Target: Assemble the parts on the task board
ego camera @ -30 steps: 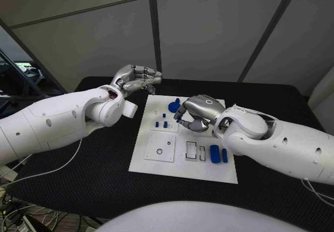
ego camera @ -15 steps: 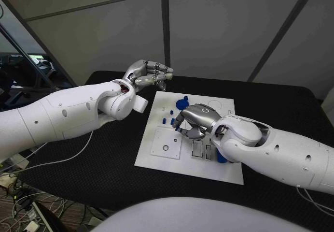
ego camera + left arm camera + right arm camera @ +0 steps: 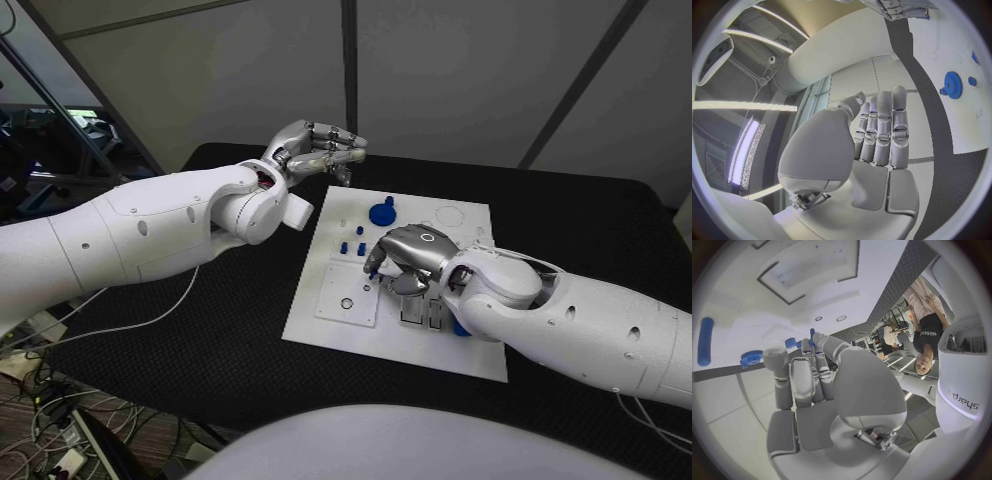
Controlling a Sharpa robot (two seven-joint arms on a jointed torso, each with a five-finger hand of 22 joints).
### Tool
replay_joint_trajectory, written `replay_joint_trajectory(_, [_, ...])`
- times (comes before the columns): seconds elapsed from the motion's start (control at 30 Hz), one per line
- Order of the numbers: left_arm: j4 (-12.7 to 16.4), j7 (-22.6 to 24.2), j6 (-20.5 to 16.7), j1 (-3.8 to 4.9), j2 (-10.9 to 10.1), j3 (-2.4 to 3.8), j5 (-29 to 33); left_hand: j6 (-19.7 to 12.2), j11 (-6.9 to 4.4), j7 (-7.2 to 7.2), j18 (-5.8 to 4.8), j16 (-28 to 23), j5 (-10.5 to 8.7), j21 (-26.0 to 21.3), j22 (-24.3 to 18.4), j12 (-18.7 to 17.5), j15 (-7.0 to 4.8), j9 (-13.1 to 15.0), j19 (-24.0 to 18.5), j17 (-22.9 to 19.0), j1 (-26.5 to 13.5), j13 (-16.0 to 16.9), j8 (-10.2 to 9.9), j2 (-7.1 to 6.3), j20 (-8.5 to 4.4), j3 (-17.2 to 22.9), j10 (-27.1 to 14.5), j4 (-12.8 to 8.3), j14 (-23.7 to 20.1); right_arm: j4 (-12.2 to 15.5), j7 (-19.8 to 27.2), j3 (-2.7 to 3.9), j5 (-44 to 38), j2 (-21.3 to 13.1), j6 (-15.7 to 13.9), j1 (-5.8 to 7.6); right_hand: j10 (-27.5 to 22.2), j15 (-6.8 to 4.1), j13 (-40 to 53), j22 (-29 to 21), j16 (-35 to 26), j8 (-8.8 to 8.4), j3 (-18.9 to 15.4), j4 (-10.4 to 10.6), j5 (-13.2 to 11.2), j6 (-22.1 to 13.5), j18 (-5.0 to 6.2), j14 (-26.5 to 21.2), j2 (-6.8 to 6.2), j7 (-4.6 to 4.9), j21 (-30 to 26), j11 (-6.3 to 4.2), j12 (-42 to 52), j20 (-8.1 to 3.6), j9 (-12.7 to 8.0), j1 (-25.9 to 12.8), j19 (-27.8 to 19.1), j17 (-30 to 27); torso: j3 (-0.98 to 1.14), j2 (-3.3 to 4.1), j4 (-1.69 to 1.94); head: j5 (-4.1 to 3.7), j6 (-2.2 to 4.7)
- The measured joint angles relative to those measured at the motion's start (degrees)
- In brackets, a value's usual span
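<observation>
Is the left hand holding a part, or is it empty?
Empty: the left hand hovers beyond the task board, fingers curled on nothing.

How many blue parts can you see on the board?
5: gear at far end, small piece and two pegs nearer, part-hidden piece beside right arm; arm may hide more.

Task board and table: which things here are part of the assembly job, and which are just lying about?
Job:
- task board
- blue gear
- small blue pegs
- long blue piece
- right hand, over the board
- left hand, raised beyond the board's far corner

Lying about:
- white cable on the black table
</observation>
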Motion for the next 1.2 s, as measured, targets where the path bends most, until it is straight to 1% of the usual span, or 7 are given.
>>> replay_joint_trajectory(0.07, [-0.02,0.00,0.01,0.00,0.01,0.00,0.00,0.00,0.00,0.00,0.00,0.00,0.00,0.00,0.00,0.00,0.00,0.00,0.00,0.00,0.00,0.00,0.00,0.00,0.00,0.00,0.00,0.00,0.00,-0.06,0.01,-0.02,-0.02,0.03,0.11,-0.02,0.00,0.00,0.01,0.00,0.00,0.00,0.00,0.00,0.00,-0.14,0.01,0.00,-0.14,0.14,0.00,0.00,-0.01,0.00,0.00,-0.14,0.00,-0.03,0.01,0.01,-0.01,0.04,-0.01])
replay_joint_trajectory(0.43, [-0.02,0.00,0.14,0.00,0.18,0.00,0.00,0.00,0.00,0.00,0.00,0.00,0.00,0.00,-0.05,0.00,0.00,-0.01,0.00,0.01,0.00,0.00,0.00,0.00,0.00,0.00,0.00,0.00,0.00,-0.62,0.10,-0.23,-0.15,0.57,0.62,-0.48,0.00,0.00,0.02,-0.01,0.00,0.00,0.00,0.00,-0.01,-0.14,0.00,0.00,-0.15,0.13,0.00,0.00,-0.01,0.00,0.00,-0.15,0.00,-0.03,0.01,0.03,-0.01,0.24,-0.02])
replay_joint_trajectory(0.63, [-0.03,0.00,0.18,0.00,0.18,0.00,0.00,0.00,0.00,0.00,0.00,0.00,0.00,0.00,-0.04,0.00,0.00,-0.01,0.00,0.01,0.00,-0.01,0.00,0.00,0.00,0.00,0.01,0.00,0.00,-0.71,0.21,-0.29,-0.19,0.76,0.81,-0.72,0.00,0.00,0.02,0.05,0.00,0.00,0.10,-0.10,-0.01,-0.14,0.01,0.00,-0.16,0.13,0.25,0.00,-0.04,0.00,0.00,-0.15,0.00,-0.03,-0.01,0.02,-0.01,0.48,-0.02])
replay_joint_trajectory(1.2, [-0.07,-0.02,0.22,0.01,0.20,0.00,0.01,0.00,0.01,0.00,0.00,0.00,0.00,0.00,-0.04,0.00,0.00,-0.02,0.00,0.01,0.00,-0.01,0.00,0.00,0.00,0.00,0.02,0.00,0.00,-0.94,0.49,-0.27,-0.23,1.06,1.34,-0.97,0.00,0.00,0.00,0.06,0.00,0.00,0.16,-0.16,-0.05,-0.14,0.01,0.00,-0.23,0.13,0.25,0.00,-0.25,0.00,-0.01,-0.23,0.00,-0.03,-0.02,-0.02,-0.01,0.69,-0.02])
